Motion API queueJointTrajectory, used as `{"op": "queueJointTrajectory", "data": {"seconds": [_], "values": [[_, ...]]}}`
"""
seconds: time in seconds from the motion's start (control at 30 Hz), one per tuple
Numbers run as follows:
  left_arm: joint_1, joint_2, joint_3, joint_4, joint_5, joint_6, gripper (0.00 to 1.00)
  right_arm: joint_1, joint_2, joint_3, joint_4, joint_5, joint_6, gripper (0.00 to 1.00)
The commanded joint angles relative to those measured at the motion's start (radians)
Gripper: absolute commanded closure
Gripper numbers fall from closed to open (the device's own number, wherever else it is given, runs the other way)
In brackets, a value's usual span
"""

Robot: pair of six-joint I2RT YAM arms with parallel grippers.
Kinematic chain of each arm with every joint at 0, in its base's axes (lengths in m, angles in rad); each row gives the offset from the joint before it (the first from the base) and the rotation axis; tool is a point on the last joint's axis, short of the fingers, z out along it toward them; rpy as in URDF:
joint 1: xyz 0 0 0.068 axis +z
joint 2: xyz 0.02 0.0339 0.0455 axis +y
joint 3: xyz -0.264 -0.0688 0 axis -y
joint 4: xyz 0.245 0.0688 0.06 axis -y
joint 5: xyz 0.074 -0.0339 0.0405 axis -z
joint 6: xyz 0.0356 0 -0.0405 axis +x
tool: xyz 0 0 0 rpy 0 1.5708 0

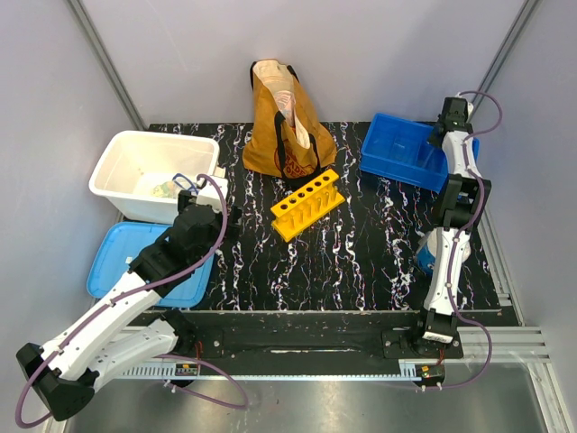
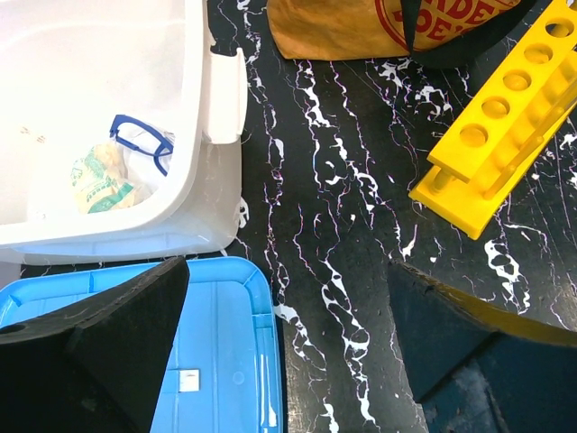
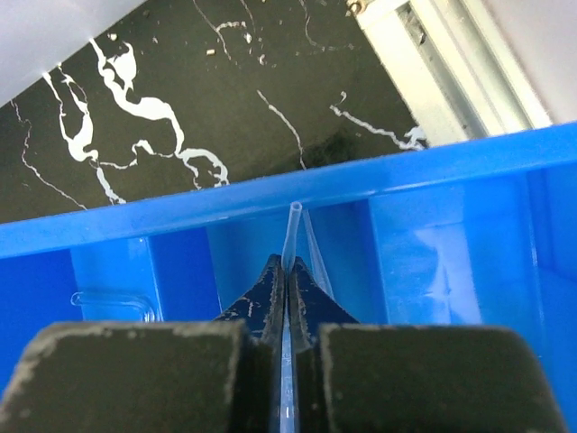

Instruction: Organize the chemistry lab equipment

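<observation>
The right gripper (image 3: 287, 284) is clamping a thin clear tube (image 3: 291, 230) just inside the wall of the blue bin (image 3: 379, 176). The left gripper (image 2: 288, 271) is hanging with its jaws wide apart over the edge of the blue lid (image 2: 221, 361). Marbled tabletop (image 2: 343, 216) is lying open between it and the yellow test-tube rack (image 2: 505, 135).

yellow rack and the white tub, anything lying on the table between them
Nothing: in the left wrist view the stretch between the yellow rack and the white tub is bare black marbled tabletop.
</observation>
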Motion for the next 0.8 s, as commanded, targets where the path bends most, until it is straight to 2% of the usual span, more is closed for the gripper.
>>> {"op": "queueJointTrajectory", "data": {"seconds": [0.0,0.1,0.17,0.43,0.57,0.7,0.77], "values": [[0.008,0.001,0.041,0.043,-0.019,0.004,0.04,0.0,-0.072,-0.045,0.024,-0.059,0.055,0.99],[0.01,0.001,0.042,0.043,-0.021,0.004,0.04,0.0,-0.082,-0.074,0.019,-0.089,0.073,0.99],[0.011,0.001,0.043,0.043,-0.021,0.002,0.04,0.001,-0.089,-0.085,0.016,-0.089,0.076,0.95],[0.011,0.0,0.044,0.04,-0.01,-0.004,0.02,0.001,-0.155,0.014,-0.068,-0.066,0.046,0.6],[0.011,0.004,0.061,0.026,0.01,-0.027,0.01,0.004,-0.259,0.013,-0.108,-0.069,0.023,0.45],[0.013,0.004,0.073,0.014,0.056,-0.061,0.01,0.029,-0.371,-0.019,-0.189,-0.058,-0.01,0.2],[0.014,0.006,0.085,0.002,0.088,-0.082,0.01,0.053,-0.448,-0.067,-0.218,-0.066,-0.036,0.16]]}}
